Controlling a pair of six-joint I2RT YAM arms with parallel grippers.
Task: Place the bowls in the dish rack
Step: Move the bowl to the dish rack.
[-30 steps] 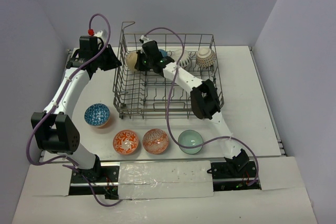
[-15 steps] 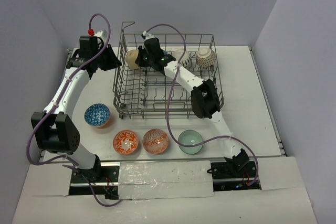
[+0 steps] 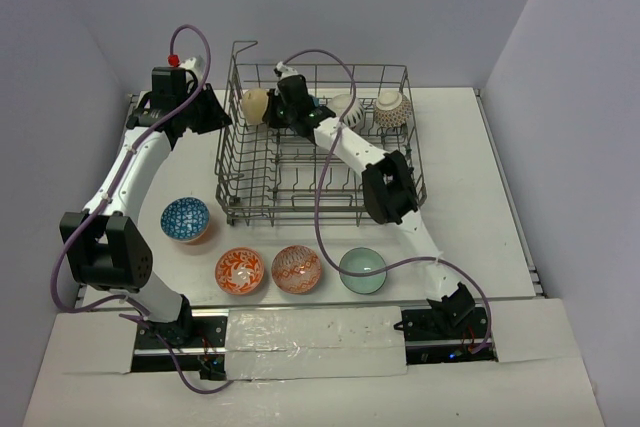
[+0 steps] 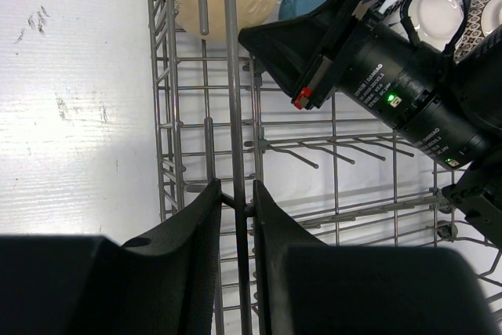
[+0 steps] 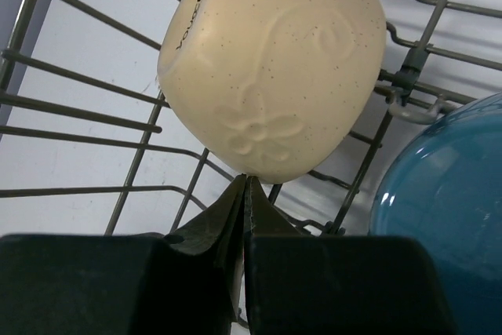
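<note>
The dish rack [image 3: 320,187] stands at the table's back middle. My left gripper [image 4: 235,186] is shut on an upright wire of the rack's left wall [image 3: 222,137]. Inside the rack, my right gripper [image 5: 245,178] is shut, its tips touching the underside of a tan bowl [image 5: 274,68] that leans in the far left corner [image 3: 254,104]. A teal-blue bowl [image 5: 447,217] sits just to its right. A white striped bowl [image 3: 347,109] and a patterned bowl [image 3: 392,109] stand along the rack's back row.
In front of the rack on the table lie a blue-white patterned bowl [image 3: 185,218], an orange bowl [image 3: 239,270], an orange-red patterned bowl [image 3: 296,268] and a pale green bowl [image 3: 362,269]. The right arm reaches over the rack's front wall.
My right gripper has moved toward the rack's back, and the tan bowl has shifted back into the far left corner. The left arm has stayed put.
</note>
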